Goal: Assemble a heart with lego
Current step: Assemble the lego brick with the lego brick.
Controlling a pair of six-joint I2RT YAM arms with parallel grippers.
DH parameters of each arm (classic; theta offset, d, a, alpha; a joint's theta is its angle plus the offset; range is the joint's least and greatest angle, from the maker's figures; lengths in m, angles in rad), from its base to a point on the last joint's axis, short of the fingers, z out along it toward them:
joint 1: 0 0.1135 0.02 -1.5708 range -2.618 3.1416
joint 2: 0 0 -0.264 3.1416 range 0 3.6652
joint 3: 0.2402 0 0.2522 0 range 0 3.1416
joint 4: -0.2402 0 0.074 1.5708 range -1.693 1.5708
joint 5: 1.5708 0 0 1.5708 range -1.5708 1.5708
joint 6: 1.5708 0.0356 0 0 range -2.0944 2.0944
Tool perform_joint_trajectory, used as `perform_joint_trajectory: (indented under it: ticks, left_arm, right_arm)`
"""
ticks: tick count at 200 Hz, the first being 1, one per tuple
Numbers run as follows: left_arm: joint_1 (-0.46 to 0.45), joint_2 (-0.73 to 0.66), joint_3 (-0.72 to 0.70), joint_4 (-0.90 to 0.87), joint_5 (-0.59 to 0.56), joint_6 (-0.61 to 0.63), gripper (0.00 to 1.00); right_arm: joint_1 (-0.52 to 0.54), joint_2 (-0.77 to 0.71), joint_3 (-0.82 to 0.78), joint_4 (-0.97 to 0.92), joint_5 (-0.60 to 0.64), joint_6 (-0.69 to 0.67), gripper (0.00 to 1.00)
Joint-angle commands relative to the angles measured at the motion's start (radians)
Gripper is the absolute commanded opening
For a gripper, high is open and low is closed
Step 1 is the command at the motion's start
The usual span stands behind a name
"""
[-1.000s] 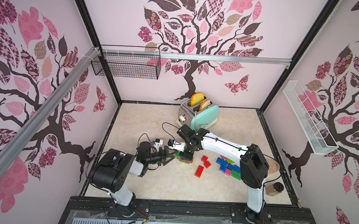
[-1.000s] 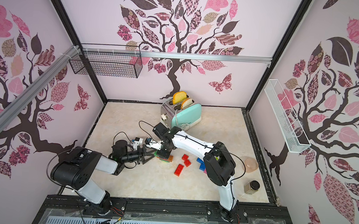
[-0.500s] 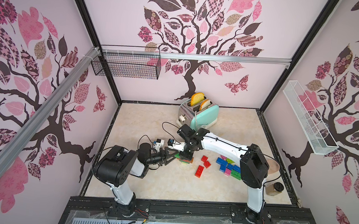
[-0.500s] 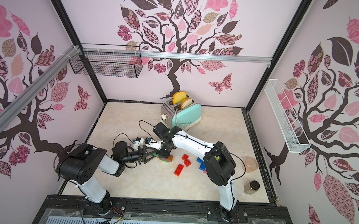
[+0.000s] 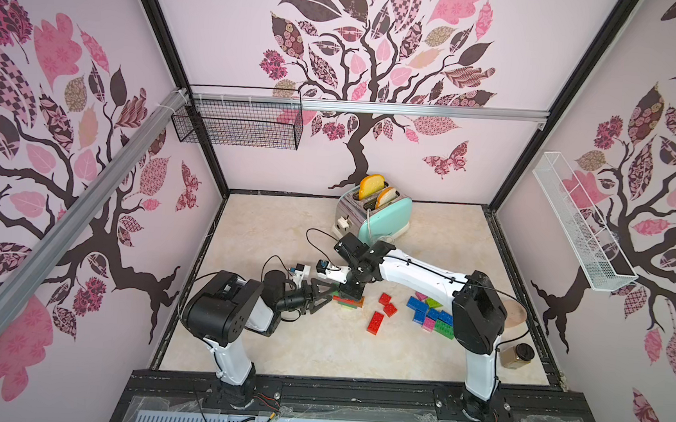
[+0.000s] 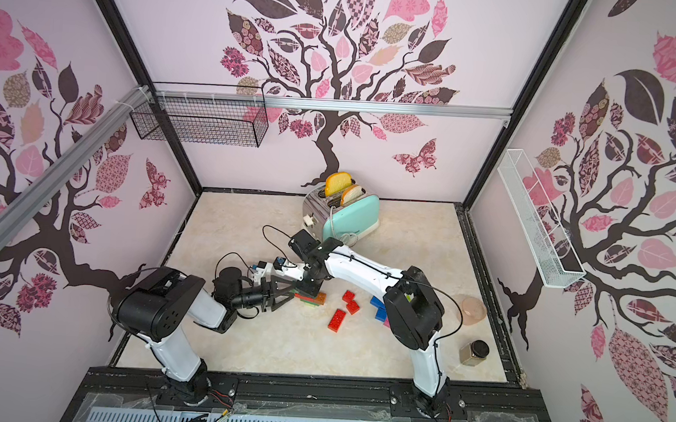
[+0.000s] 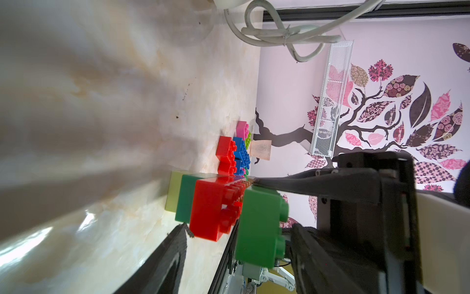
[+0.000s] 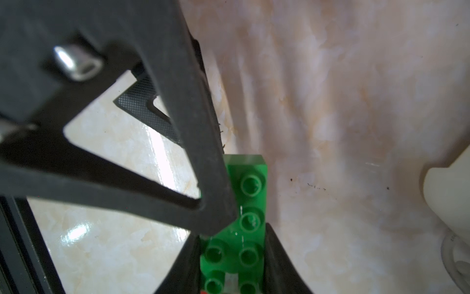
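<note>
In both top views the stack (image 5: 347,302) of lego sits on the tabletop (image 5: 286,224), and both arms meet at it. The right gripper (image 5: 353,291) stands over the stack. The left gripper (image 5: 329,297) lies low at one end of it, jaws spread in a V. Loose red bricks (image 5: 375,322) lie just past the stack's other end, and a heap of blue, green and pink bricks (image 5: 431,314) lies farther out on that side.

The left wrist view shows the stack layered lime, dark green, then red. A green brick (image 7: 262,229) sits on top, overhanging one end and pinched by the right gripper. Red studs show in the gap, so it looks not fully seated.

In the right wrist view the right fingers (image 8: 277,262) clamp the green brick (image 8: 251,203). One left finger passes over the brick's studs while the other is below the brick.

The step in hand looks like seating this brick. Next it needs a straight downward press with the stack braced, since the overhang could tip it.
</note>
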Motion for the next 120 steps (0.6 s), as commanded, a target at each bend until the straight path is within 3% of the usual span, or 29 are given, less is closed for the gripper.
perform_joint_trajectory:
  ticks: [1, 120]
  left_arm:
    - [-0.005, 0.032, 0.011, 0.041, 0.012, 0.016, 0.67]
    - [-0.033, 0.080, 0.027, 0.056, -0.006, 0.034, 0.69]
  right_arm:
    - [-0.007, 0.021, 0.006, -0.001, 0.009, -0.001, 0.22]
    - [-0.007, 0.044, 0.009, -0.009, 0.008, -0.010, 0.22]
